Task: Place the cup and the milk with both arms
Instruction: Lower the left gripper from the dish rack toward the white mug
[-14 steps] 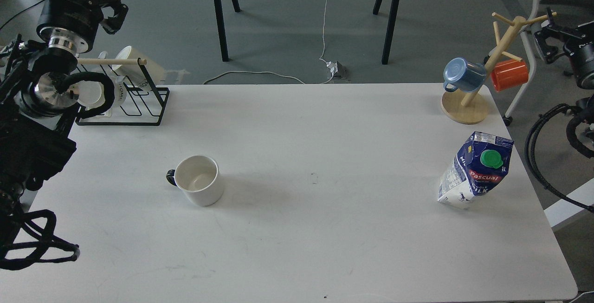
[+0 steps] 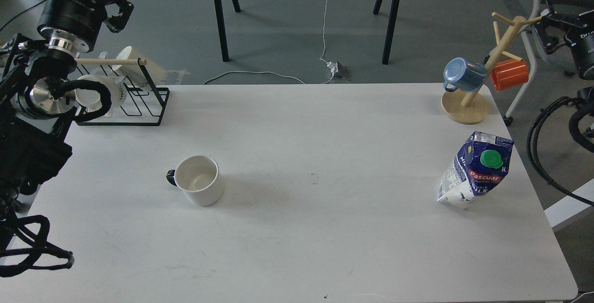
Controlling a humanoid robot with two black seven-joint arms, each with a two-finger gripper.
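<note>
A white cup (image 2: 199, 180) with a dark handle stands upright and empty on the white table (image 2: 297, 247), left of the middle. A blue and white milk carton (image 2: 477, 169) with a green cap stands near the table's right edge. My left gripper (image 2: 121, 5) is high at the far left, above the black rack and well away from the cup. Its fingers look spread and hold nothing. My right gripper (image 2: 546, 31) is off the table's far right corner, far from the carton. It is small and dark, so its fingers cannot be told apart.
A black wire rack (image 2: 134, 103) with white mugs and a wooden bar stands at the back left corner. A wooden mug tree (image 2: 482, 75) with a blue mug (image 2: 461, 74) and an orange mug (image 2: 509, 74) stands at the back right. Black cables hang at both sides.
</note>
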